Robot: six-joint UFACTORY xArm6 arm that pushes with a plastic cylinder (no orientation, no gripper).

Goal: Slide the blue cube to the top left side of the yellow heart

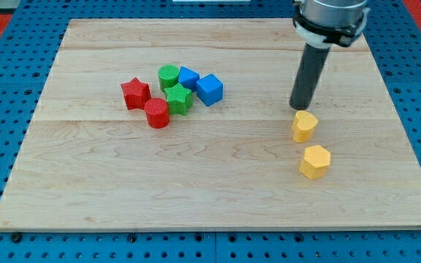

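The blue cube (210, 89) sits at the right end of a cluster of blocks left of the board's centre. The yellow heart (305, 126) lies far to its right, on the view's right half. My tip (296, 108) stands just above and slightly left of the yellow heart, very close to it or touching it. The tip is far to the right of the blue cube.
Beside the blue cube are another blue block (188, 77), a green cylinder (168, 74), a green star (178, 98), a red star (135, 93) and a red cylinder (156, 113). A yellow hexagon (315, 161) lies just below the heart. The wooden board (86, 190) lies on blue pegboard.
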